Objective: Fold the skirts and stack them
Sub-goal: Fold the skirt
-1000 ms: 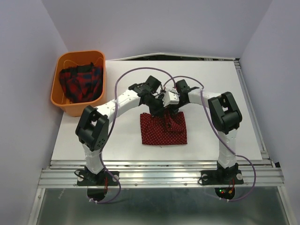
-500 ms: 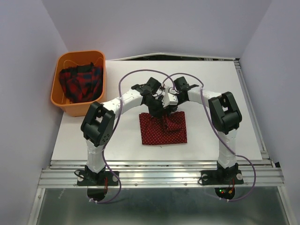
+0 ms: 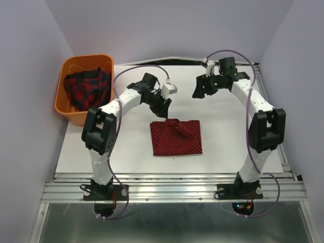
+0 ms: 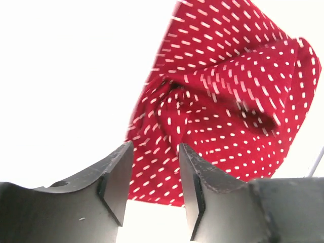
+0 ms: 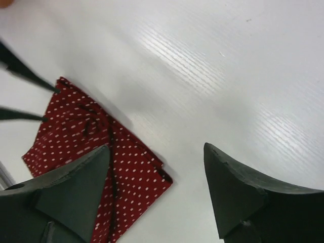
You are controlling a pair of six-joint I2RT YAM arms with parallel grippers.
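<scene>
Plaid skirt (image 3: 87, 90) lies in the basket (image 3: 76, 117), left of the left gripper (image 3: 164, 111), the nearer one, whose jaws stand parted and empty over the far corner of the folded dotted skirt (image 3: 176, 137); the right gripper (image 3: 198, 91) gapes empty, farther off.

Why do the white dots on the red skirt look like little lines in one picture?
Left wrist view: blur smears the dots on the skirt into dashes, and the table is washed out white. Top view: tiny dots. Right wrist view: glare streaks the table.
</scene>
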